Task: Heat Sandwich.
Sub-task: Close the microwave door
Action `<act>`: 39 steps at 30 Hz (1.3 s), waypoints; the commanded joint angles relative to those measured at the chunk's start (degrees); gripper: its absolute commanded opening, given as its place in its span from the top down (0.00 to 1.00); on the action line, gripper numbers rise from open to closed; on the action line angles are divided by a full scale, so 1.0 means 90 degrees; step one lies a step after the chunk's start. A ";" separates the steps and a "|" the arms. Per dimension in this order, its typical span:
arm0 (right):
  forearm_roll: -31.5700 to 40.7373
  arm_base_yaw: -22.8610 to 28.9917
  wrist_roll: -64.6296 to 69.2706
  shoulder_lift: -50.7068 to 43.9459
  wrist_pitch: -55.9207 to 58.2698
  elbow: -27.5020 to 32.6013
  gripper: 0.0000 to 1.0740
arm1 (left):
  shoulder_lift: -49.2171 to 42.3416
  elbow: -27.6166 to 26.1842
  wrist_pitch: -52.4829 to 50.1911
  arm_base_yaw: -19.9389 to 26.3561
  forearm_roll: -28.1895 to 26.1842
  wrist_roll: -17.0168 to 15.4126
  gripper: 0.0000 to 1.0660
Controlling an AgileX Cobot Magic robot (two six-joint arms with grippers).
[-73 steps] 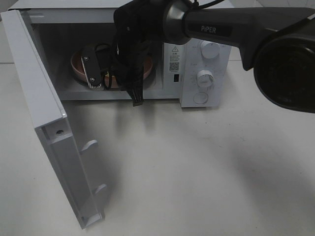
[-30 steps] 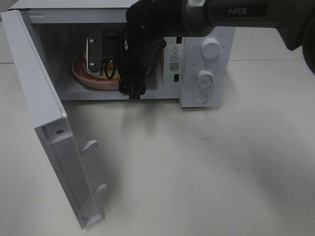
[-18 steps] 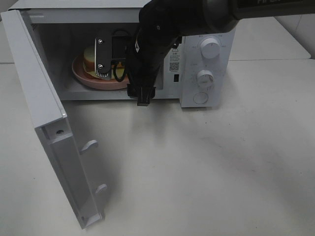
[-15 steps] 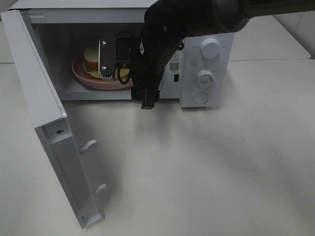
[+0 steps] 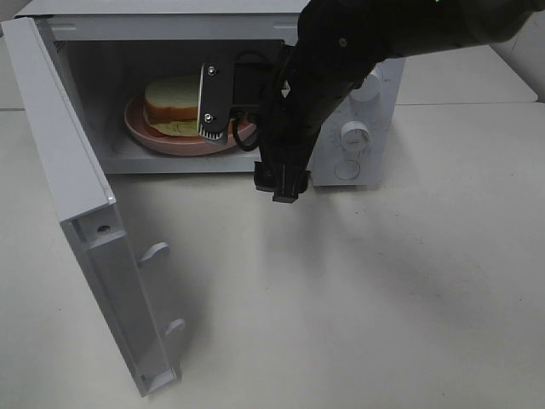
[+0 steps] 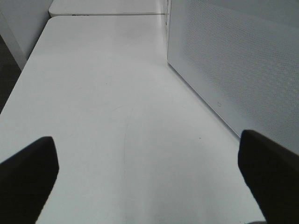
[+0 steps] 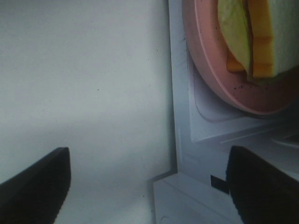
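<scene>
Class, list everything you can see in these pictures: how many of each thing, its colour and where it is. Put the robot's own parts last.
microwave: one, white, at the back of the table
door: one, white, swung open on the microwave's left side
plate: one, pink, round, inside the microwave
sandwich: one, white bread with tan crust and yellow-green filling, on the plate
dials: two, white, on the microwave's front panel, the upper one partly hidden by the arm
table: one, white, under everything
right hand: one, black, in front of the microwave opening, open, holding nothing
left hand: one, black, above the table, open, holding nothing
</scene>
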 commanded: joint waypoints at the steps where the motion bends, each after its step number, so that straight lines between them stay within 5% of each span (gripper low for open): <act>1: -0.0032 -0.0019 0.0229 -0.0312 -0.0038 0.0242 0.20 | -0.0172 0.0019 -0.0057 0.0000 -0.0038 -0.0006 0.01; 39: -0.0013 -0.0019 0.4189 -0.4342 0.1534 0.3559 0.29 | -0.0172 0.0019 -0.0057 0.0000 -0.0038 -0.0006 0.01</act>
